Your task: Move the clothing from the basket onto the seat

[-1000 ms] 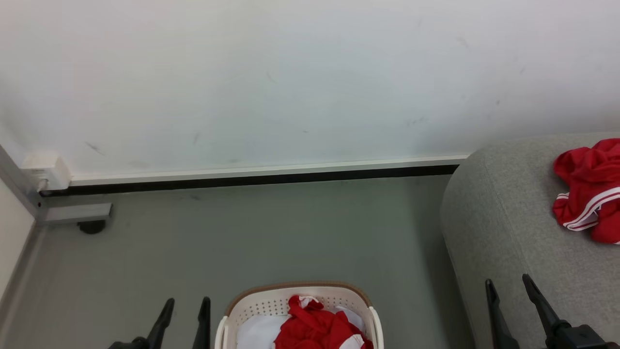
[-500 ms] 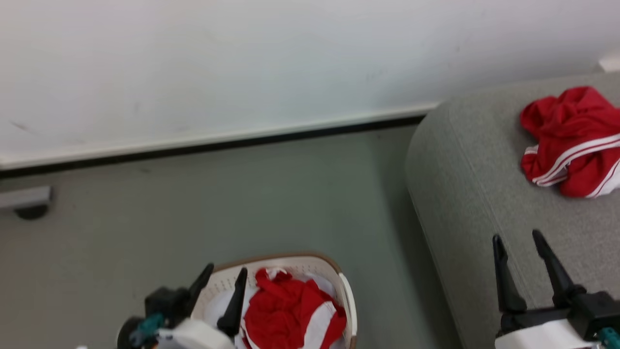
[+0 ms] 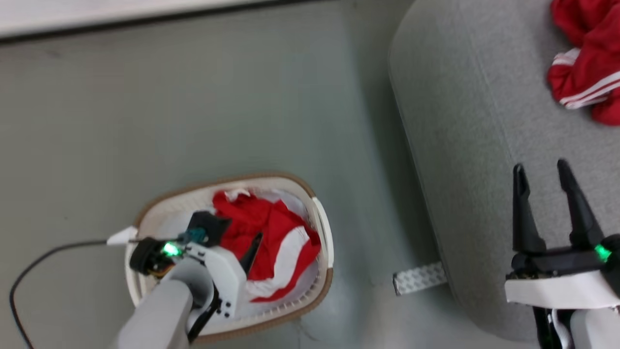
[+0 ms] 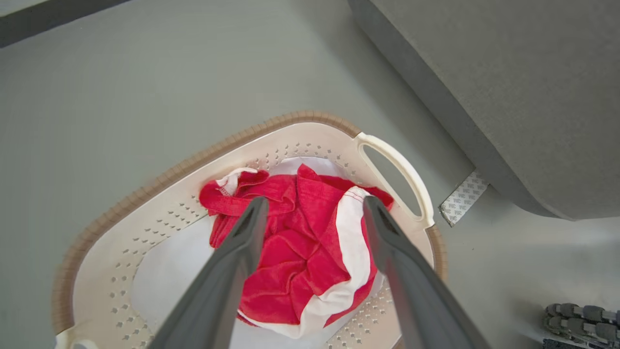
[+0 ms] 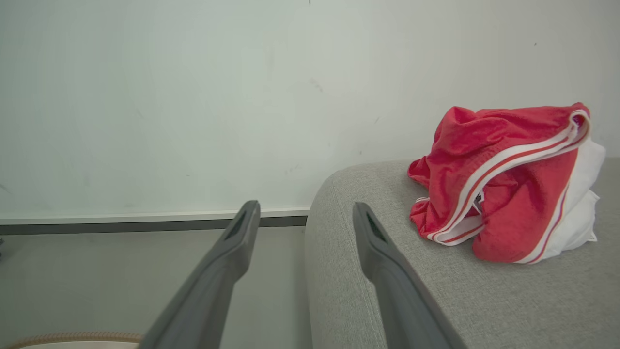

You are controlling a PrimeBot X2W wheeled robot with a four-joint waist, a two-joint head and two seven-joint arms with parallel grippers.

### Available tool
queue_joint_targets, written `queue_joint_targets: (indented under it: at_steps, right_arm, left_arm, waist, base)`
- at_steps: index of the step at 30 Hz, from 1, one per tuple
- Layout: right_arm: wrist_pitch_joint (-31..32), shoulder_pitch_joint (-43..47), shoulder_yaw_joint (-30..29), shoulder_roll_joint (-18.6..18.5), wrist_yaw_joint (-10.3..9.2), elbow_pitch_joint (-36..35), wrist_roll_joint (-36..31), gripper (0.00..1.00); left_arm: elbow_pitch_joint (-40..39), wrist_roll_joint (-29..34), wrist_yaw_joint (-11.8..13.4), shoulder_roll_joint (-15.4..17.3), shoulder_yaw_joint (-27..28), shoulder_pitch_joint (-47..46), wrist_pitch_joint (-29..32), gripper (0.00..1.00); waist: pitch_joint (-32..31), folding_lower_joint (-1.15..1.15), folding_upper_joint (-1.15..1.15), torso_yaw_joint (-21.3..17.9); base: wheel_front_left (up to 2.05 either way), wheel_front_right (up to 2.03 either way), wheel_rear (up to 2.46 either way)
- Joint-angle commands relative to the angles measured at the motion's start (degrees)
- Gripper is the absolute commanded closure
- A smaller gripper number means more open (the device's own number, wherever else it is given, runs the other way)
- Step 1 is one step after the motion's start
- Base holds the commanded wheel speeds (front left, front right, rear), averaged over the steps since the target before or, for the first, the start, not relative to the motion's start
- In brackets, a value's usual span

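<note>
Left claw (image 3: 240,232) over the basket (image 3: 319,218), right claw (image 3: 540,167) over the seat (image 3: 465,121).
Head view: left claw reaches into the basket above the red clothing (image 3: 276,228); right claw stands open, with a second red garment (image 3: 581,72) ahead to its right. Left wrist view: fingers apart, straddling the clothing, gripping nothing. Right wrist view: fingers apart and empty, the garment on the seat beyond the right finger.

A smooth grey-green floor (image 3: 218,97) spreads beneath and ahead of the left gripper (image 4: 315,201). A short white patterned tape strip (image 3: 419,278) lies flat on it, left of the right gripper (image 3: 540,166). Beyond that gripper's fingertips, a plain white wall (image 5: 169,97) meets a white baseboard with a dark lower band (image 5: 121,220).
</note>
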Motion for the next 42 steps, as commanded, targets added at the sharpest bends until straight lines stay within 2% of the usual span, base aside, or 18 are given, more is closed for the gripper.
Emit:
queue_joint_targets:
  at_steps: [1, 7, 13, 25, 26, 27, 35, 42]
  right_arm:
    - [0.05, -1.66, -0.32, -0.02, -0.12, -1.06, 0.54, 0.0]
    - [0.05, -4.52, -0.22, -0.03, -0.12, -4.29, 0.9, 0.0]
    - [0.04, -7.26, -0.01, -0.03, -0.12, -7.87, -0.1, 0.0]
    - [0.04, -10.37, 3.55, -0.03, -0.12, -15.42, -1.59, 0.0]
    - [0.04, -10.34, 3.7, -0.03, -0.12, -15.85, -1.79, 0.0]
    - [0.05, -10.16, 3.93, -0.01, -0.12, -16.2, -1.93, 0.0]
    - [0.05, -8.01, 3.15, -0.03, -0.12, -14.59, -1.58, 0.0]
    - [0.05, -6.36, 3.11, -0.05, -0.12, -10.69, -1.02, 0.0]
  left_arm:
    - [1.52, -1.04, -0.13, 0.65, -1.23, -2.55, 0.31, 0.0]
    - [8.5, -2.07, -0.05, 0.87, -6.2, -10.04, 1.5, 0.0]
    - [15.71, -0.29, -0.04, 2.08, -10.55, -16.66, 3.34, 0.0]
    - [26.35, 2.15, 1.68, 2.67, -12.74, -26.2, 3.01, 0.0]
    - [26.84, 1.83, 1.71, 2.47, -12.63, -26.46, 2.31, 0.52]
    - [27.37, 1.34, 1.51, 2.02, -12.6, -26.44, 1.6, 1.0]
    - [30.17, -1.67, 0.4, -1.9, -12.75, -25.04, -3.43, 1.0]
    - [30.47, -6.5, -0.05, -4.37, -11.0, -20.59, -9.48, 1.0]
  waist:
    - [6.89, -0.02, 0.0, -1.85]
    - [14.09, -0.02, 0.0, -1.85]
    - [19.9, -0.02, 0.0, -1.81]
    - [27.3, -0.02, 0.0, -1.58]
    - [27.57, -0.02, 0.0, -1.24]
    - [27.7, -0.02, 0.0, -0.84]
    - [24.21, -0.02, 0.0, 2.02]
    - [12.86, -0.02, 0.0, 4.7]
  base:
    - [0.0, 0.0, 0.0]
    - [0.0, 0.0, 0.0]
    - [0.0, 0.0, 0.0]
    - [0.04, 0.04, 0.04]
    - [0.19, 0.19, 0.19]
    - [0.14, 0.14, 0.14]
    - [0.01, 0.01, 0.01]
    - [0.0, 0.0, 0.0]
